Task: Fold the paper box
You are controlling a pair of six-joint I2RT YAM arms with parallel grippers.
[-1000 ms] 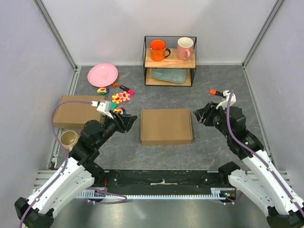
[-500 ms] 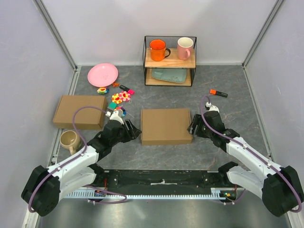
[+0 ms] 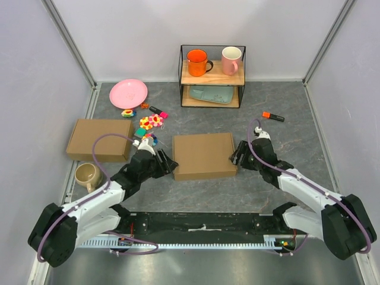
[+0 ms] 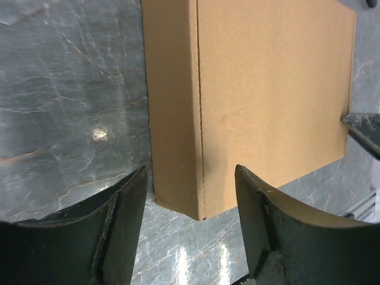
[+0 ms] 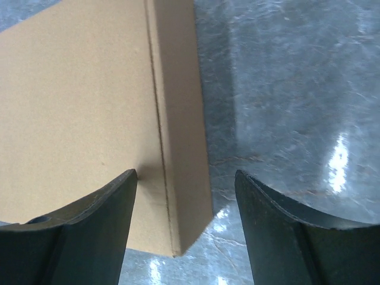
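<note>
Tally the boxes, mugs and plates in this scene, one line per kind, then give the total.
Boxes: 2 (paper box, second box)
Mugs: 3 (orange mug, pink mug, beige mug)
Plates: 2 (pink plate, teal plate)
Total: 7

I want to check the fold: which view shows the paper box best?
The top external view: the whole paper box is visible, closed, with all four edges. The wrist views each show only one side and part of the top.
</note>
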